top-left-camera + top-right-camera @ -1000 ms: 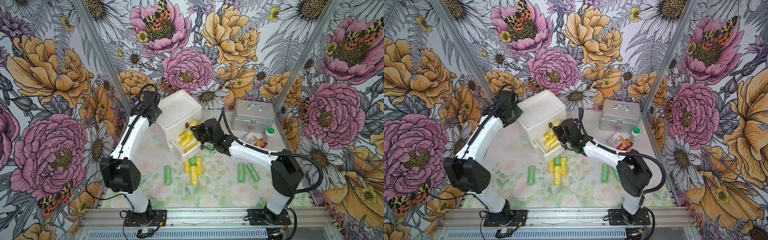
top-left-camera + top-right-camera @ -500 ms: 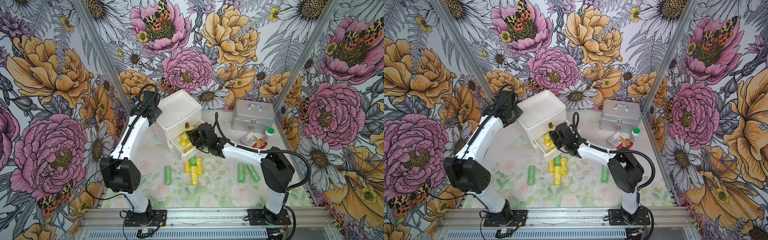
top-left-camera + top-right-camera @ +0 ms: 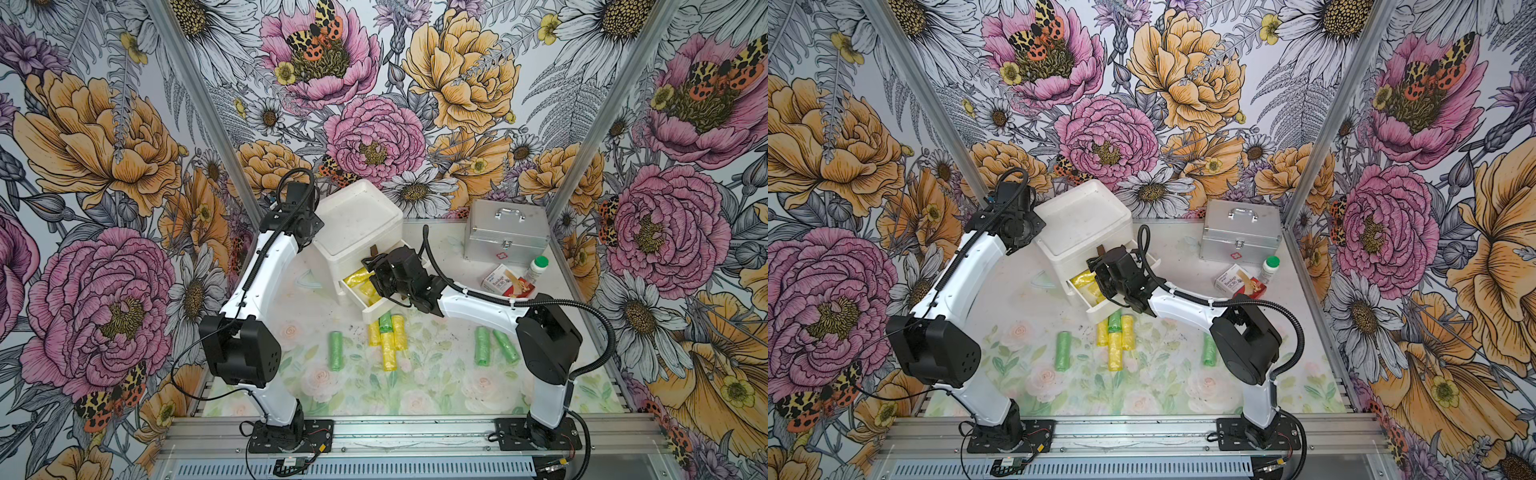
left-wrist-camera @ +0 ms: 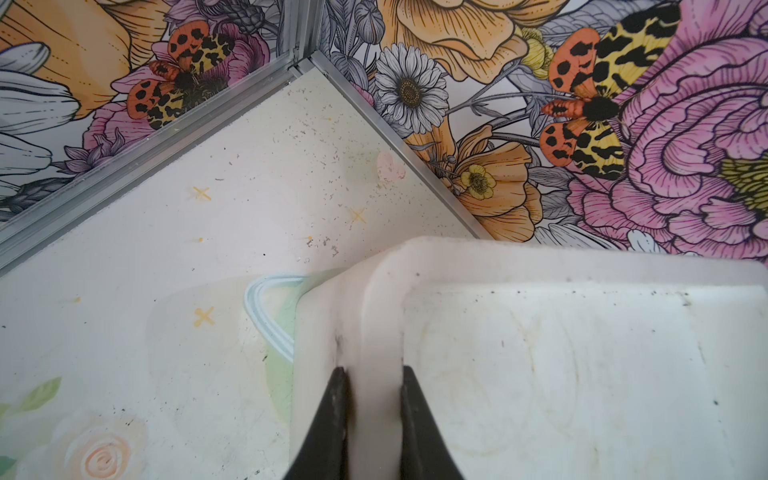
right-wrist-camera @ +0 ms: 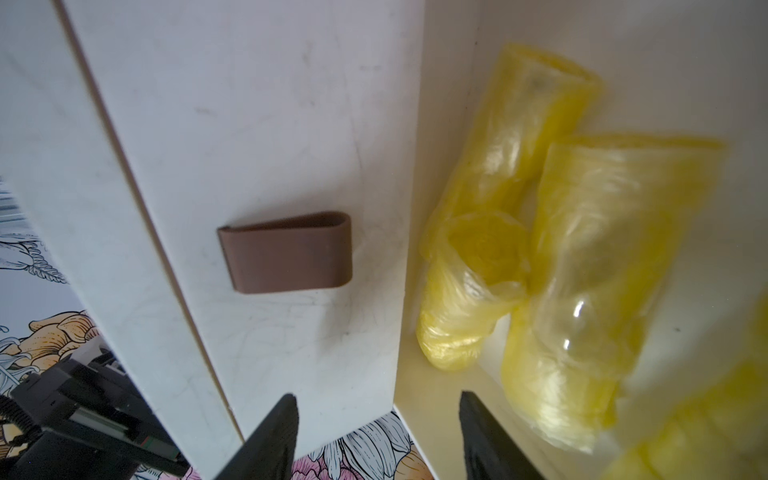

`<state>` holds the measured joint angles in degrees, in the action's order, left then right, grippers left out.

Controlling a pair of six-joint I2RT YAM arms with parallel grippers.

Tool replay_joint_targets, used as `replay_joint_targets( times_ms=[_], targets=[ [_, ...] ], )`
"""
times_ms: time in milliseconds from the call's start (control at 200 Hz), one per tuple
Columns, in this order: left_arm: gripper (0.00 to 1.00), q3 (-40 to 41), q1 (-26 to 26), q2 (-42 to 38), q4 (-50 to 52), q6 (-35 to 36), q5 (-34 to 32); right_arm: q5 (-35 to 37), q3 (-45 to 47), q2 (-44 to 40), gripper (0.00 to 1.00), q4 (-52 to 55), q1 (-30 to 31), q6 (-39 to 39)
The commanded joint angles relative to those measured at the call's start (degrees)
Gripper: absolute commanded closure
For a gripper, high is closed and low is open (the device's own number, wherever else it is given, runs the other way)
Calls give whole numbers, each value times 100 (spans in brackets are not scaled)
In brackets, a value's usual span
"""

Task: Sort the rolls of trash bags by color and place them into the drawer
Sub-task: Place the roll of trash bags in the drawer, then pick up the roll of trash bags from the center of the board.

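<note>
The drawer is a white chest at the back; its lower tray is pulled out. Several yellow rolls of trash bags lie inside it. My right gripper hovers open over that tray with nothing between its fingers, next to a brown pull tab. My left gripper is shut on the chest's raised top rim. On the table in front lie yellow rolls and green rolls.
A silver metal case stands at the back right. A white bottle with a green cap and a small bandage box sit in front of it. Flowered walls close in the table on three sides.
The right arm has swung left, further over the pulled-out tray, and its jaws have spread apart. The left arm has stayed on the chest's rim.
</note>
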<state>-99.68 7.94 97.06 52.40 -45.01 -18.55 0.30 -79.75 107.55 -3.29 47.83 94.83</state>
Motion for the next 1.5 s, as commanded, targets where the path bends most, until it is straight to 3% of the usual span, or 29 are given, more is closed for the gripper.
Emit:
replay_joint_targets(
  times_ms=[0,115,290,450,626,976,1496],
  targets=[
    [100,370,16,50,1380,-403,1072,47,-49,-536,35,33,-15,-693],
    [100,353,9,66,1386,-397,1064,8,35,-1045,34,627,-72,-1757],
    [100,318,-3,85,1385,-393,1044,491,899,-2027,31,1864,-56,-3295],
    [100,291,23,120,1385,-439,1011,738,2428,-2745,31,2044,-2,-3673],
    [100,250,57,165,1382,-476,1002,463,3243,-2595,31,2034,197,-3818],
    [100,212,38,132,1387,-475,980,1127,2505,-1562,32,2077,1391,-4237],
    [100,185,-4,103,1391,-412,1015,982,1496,-278,37,2237,1575,-4455]
  ],
)
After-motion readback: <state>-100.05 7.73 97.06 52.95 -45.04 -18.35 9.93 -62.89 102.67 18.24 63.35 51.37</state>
